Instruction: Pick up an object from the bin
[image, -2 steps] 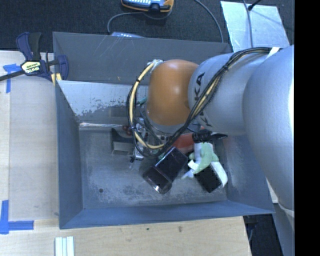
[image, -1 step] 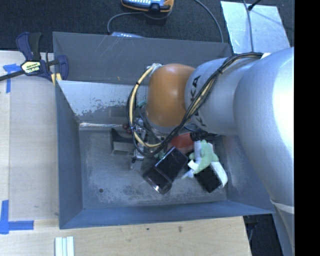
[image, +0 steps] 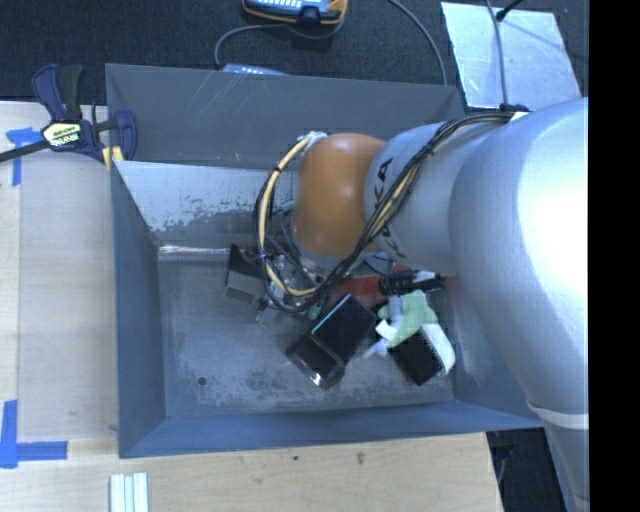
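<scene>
Nearest to us, inside the front wall of the bin, we note a small heap on the floor at about five o'clock from the bin's centre. A flat black box lies tilted there, with one corner toward six o'clock. Just beside it at three o'clock lies a second black box, which is smaller. A pale green and white lump rests against the top of that smaller box and touches it.

Farther in, at twelve o'clock from the lump, we note a black stick shaped like a pen. A red thing lies close behind it, partly hidden under the arm.

The gripper is low in the bin, near the floor and just left of the centre. The flat black box is the nearest thing to it, at about four o'clock and close by. We cannot tell whether they touch. We see nothing held in the gripper, and we cannot tell whether it is released or clenched because cables and dark parts crowd it. A dark grey block sits at its ten o'clock. We cannot tell whether this block belongs to the robot.

Beyond the gripper, at one o'clock, the orange cover on the wrist stands between us and the far wall.
</scene>
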